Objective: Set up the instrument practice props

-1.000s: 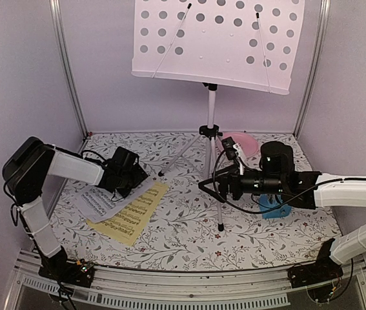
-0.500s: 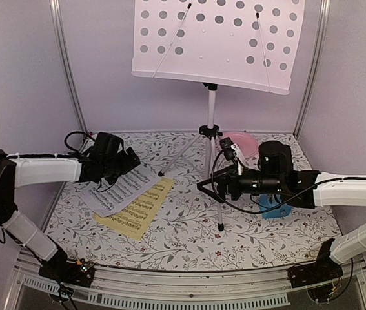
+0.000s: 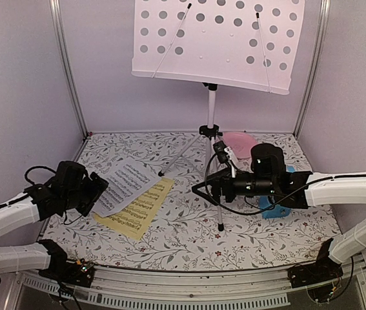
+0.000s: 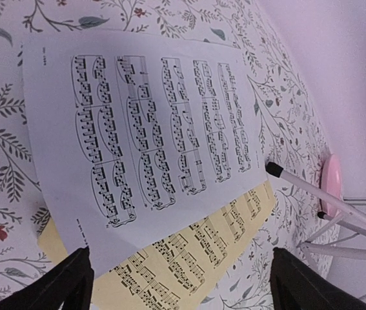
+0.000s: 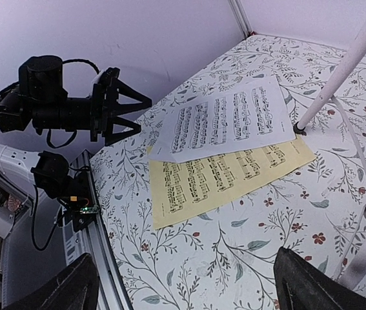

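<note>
The silver tripod music stand point(image 3: 211, 106) stands at the back centre with its perforated pale desk point(image 3: 218, 42) up high. The white sheet point(image 3: 128, 184) lies flat on the table, overlapping the yellow sheet point(image 3: 137, 210). My left gripper point(image 3: 99, 194) is open and empty, just left of the sheets, which fill its wrist view: white point(image 4: 137, 116), yellow point(image 4: 189, 258). My right gripper point(image 3: 199, 189) is open and empty beside the stand's front leg, facing the sheets point(image 5: 228, 123). The blue metronome point(image 3: 276, 210) is mostly hidden behind the right arm.
A pink round plate point(image 3: 241, 140) lies at the back right behind the stand. The tripod legs point(image 5: 344, 71) spread across the table's middle, and one black foot point(image 4: 274, 169) touches the white sheet's corner. Walls close in the sides and back.
My left arm has pulled back from the sheets toward the near left edge. The white sheet has ended up a little further right. My right gripper has edged left.
</note>
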You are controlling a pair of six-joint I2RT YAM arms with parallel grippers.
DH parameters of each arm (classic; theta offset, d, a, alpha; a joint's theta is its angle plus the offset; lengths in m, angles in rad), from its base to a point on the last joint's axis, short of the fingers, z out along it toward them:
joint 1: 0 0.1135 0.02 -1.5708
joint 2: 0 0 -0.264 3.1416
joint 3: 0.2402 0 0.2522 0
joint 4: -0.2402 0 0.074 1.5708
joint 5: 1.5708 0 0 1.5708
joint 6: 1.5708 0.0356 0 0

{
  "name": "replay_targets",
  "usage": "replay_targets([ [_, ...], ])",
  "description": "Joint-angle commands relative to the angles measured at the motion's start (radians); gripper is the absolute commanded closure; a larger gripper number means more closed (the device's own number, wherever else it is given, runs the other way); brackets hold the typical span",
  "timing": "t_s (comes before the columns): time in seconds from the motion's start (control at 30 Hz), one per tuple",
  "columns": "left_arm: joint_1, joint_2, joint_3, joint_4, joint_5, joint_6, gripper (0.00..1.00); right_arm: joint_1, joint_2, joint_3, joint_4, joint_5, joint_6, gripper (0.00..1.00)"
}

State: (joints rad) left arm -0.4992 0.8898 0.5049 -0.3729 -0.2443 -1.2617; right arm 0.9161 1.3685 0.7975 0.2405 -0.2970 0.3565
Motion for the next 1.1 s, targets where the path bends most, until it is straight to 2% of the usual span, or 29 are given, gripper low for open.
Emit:
replay_targets([
  [0.0, -0.004, -0.019, -0.047, -0.070, 0.056, -0.102, 0.10, 0.010, 0.016, 0.026, 0.045, -0.012, 0.020, 0.04],
  [0.13, -0.015, -0.017, -0.099, -0.058, 0.093, -0.178, 0.19, 0.009, 0.014, 0.026, 0.046, -0.009, 0.021, 0.04],
  [0.3, -0.052, -0.013, -0.145, -0.032, 0.085, -0.242, 0.24, 0.010, 0.014, 0.026, 0.050, -0.010, 0.027, 0.04],
  [0.83, -0.042, 0.175, -0.155, 0.174, 0.014, -0.266, 0.45, 0.009, 0.001, 0.028, 0.060, -0.013, 0.035, 0.04],
  [1.07, -0.004, 0.220, -0.188, 0.245, -0.031, -0.295, 0.70, 0.009, -0.006, 0.020, 0.060, -0.014, 0.039, 0.04],
])
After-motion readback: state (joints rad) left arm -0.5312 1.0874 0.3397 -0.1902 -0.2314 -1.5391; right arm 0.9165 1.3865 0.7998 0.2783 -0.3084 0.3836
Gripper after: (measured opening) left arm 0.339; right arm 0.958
